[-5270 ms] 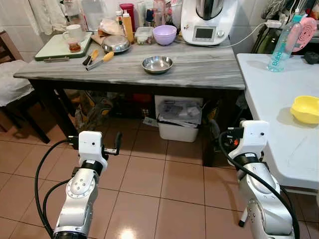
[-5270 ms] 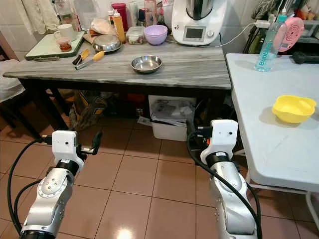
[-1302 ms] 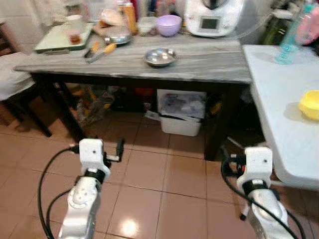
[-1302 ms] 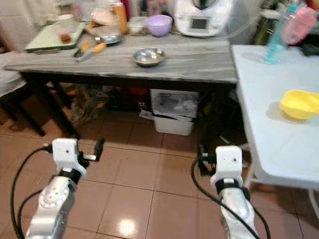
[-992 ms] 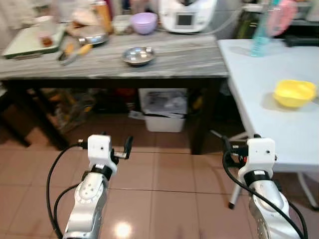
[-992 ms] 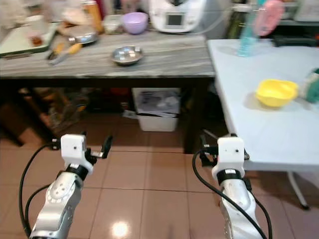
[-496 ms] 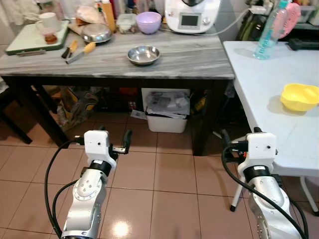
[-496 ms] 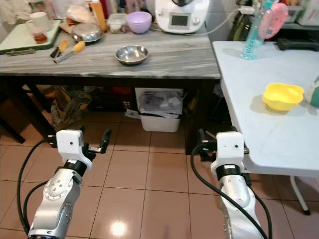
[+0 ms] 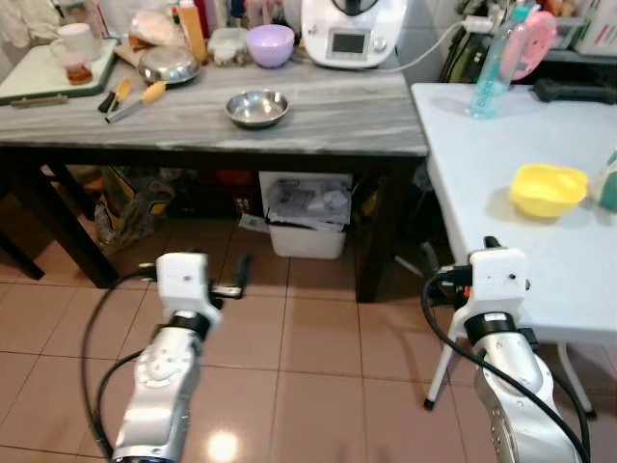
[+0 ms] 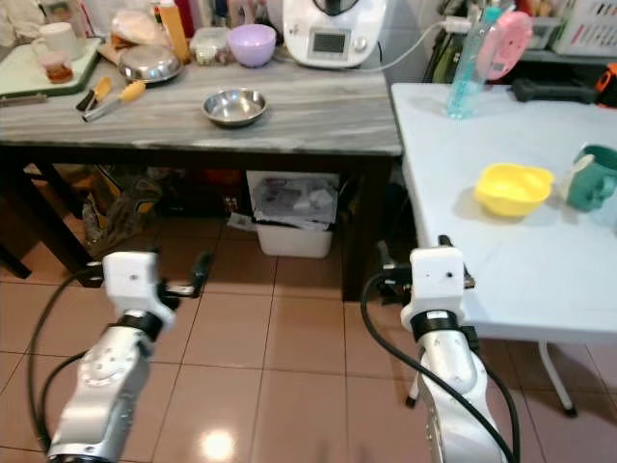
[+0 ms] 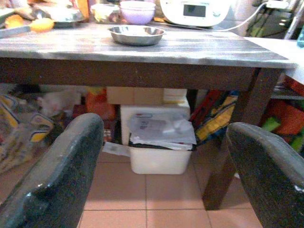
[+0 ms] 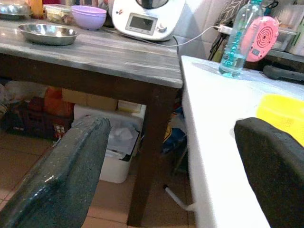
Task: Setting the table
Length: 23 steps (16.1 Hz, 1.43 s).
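A steel bowl (image 9: 256,108) sits alone near the middle of the grey wooden table (image 9: 328,121), and a purple bowl (image 9: 270,44) stands behind it. On the white table (image 9: 482,145) to my right lie a yellow bowl (image 9: 548,189) and a teal mug (image 10: 590,177). My left gripper (image 9: 241,275) is held level at about table height over the tiled floor, open and holding nothing, its fingers (image 11: 61,175) wide apart. My right gripper (image 10: 386,280) is held beside the white table's near corner, open too, with nothing between its fingers (image 12: 71,166).
A white kitchen machine (image 9: 349,34), a second steel bowl (image 9: 167,66), knives (image 9: 130,96) and a green board with a mug (image 9: 48,72) crowd the back of the grey table. A white bin (image 9: 304,217) stands under it. A water bottle with a pink fan (image 9: 492,72) stands on the white table.
The whole view has shifted, so the camera moved: the white table sits closer to centre and the teal mug has come into sight. Both arms are held as before.
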Available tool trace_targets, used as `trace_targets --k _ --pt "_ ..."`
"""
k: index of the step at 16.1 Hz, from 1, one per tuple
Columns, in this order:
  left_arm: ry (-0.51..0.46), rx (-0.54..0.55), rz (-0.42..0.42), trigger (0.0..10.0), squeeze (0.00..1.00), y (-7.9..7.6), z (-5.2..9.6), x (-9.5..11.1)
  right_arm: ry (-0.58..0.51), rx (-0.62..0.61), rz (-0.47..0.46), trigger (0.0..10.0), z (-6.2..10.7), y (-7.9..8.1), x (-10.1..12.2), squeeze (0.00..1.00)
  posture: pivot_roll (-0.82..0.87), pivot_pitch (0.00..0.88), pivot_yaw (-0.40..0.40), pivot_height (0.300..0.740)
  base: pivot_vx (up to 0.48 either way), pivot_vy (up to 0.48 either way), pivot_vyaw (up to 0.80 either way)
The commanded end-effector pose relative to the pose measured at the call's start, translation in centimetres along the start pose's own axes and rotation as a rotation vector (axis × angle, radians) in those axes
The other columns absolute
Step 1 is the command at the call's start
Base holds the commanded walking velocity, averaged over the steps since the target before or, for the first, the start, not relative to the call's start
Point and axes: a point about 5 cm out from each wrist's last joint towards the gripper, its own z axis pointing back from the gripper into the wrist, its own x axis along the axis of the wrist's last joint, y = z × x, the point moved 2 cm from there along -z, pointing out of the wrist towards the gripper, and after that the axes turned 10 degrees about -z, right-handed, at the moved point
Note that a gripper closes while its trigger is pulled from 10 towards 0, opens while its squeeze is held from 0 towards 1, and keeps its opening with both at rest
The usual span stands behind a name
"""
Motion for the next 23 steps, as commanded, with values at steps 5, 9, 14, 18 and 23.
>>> trace_targets --k 5,9,14,18,23 --pt "0.005 -0.042 0.002 10.0 0.00 -1.1 -0.2 -0.1 -0.001 -0.025 0.007 10.0 0.0 -0.5 0.0 0.00 -0.06 0.060 0.046 0.740 0.000 -0.480 0.00" --pt "0.007 -0.049 0.005 10.0 0.00 -1.3 -0.3 -0.1 0.020 -0.050 0.000 10.0 -0.1 -0.8 -0.4 0.00 -0.07 0.063 0.047 0.740 0.000 -0.480 0.00" --pt "0.011 -0.051 0.007 10.0 0.00 -1.5 -0.3 -0.2 0.070 -0.084 -0.028 10.0 -0.1 -1.4 -1.2 0.00 -0.07 0.064 0.046 0.740 0.000 -0.361 0.00" --pt "0.006 -0.044 0.025 10.0 0.00 -1.5 -0.5 -0.2 0.064 -0.056 0.000 10.0 -0.4 -1.0 -1.2 0.00 -0.08 0.066 0.046 0.740 0.000 0.000 0.00" --pt "-0.026 -0.104 0.044 10.0 0.00 -2.1 -0.4 0.2 0.073 -0.043 -0.008 10.0 -0.2 -0.8 -1.2 0.00 -0.08 0.071 0.047 0.740 0.000 0.000 0.00"
